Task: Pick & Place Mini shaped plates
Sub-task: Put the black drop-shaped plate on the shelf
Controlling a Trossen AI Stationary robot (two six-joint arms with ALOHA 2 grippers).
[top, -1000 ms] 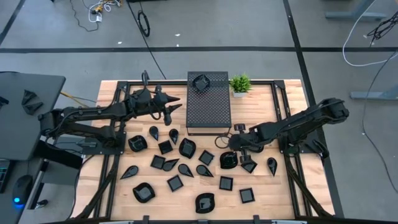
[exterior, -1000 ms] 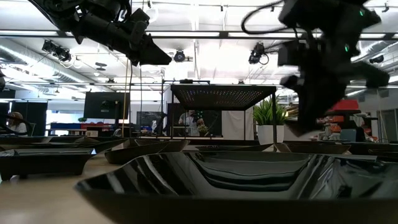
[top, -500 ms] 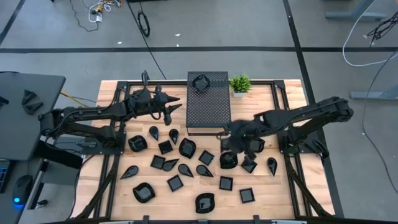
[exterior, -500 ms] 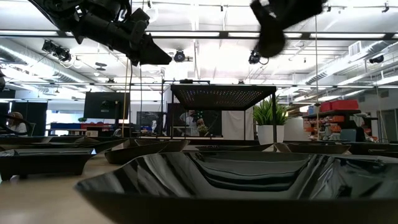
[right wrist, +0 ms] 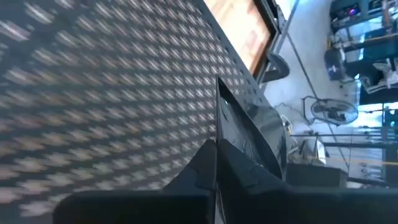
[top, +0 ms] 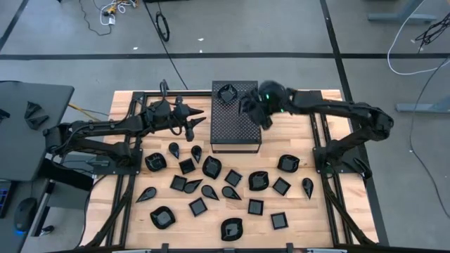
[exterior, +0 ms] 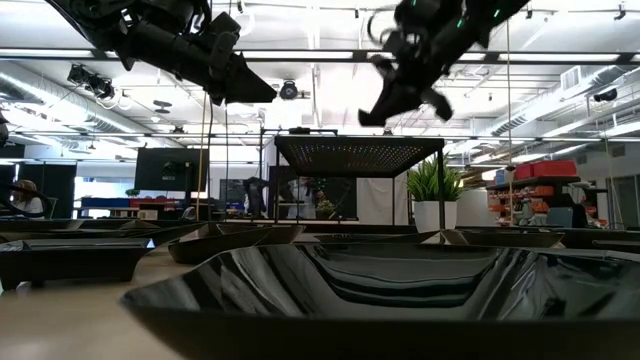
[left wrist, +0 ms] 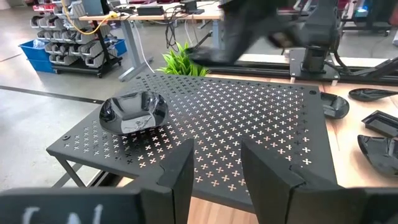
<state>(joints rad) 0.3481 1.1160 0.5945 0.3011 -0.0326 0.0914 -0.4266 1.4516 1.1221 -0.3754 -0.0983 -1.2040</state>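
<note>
Table: a pale wooden table [top: 295, 133] fills the centre of the overhead frame, with grey floor around it.
Box: a large black perforated box [top: 235, 126] stands at the upper middle of the table.
Left arm: reaches in from the left edge of the overhead frame. The left gripper [top: 193, 125] hangs above the wood just left of the box, with its fingers [left wrist: 180, 171] parted and nothing between them.
Right arm: stretches from the right side across the upper centre. The right gripper [top: 254, 111] is in the air over the box's upper right part, its fingers closed together on the rim of a glossy black piece, by its look one held plate [right wrist: 249, 134], seen edge-on in the wrist view.
Plates on the table: most of the mini shaped plates [top: 211, 167], square, teardrop and rounded, lie scattered over the lower half of the table, below the box, from lower left to lower right of the frame.
Plate on the box: one rounded dish [top: 226, 92] sits on the box's top near its upper left corner, well apart from the left gripper.
Plant: a small green potted plant [exterior: 430, 180] stands just right of the box in the level view.
</note>
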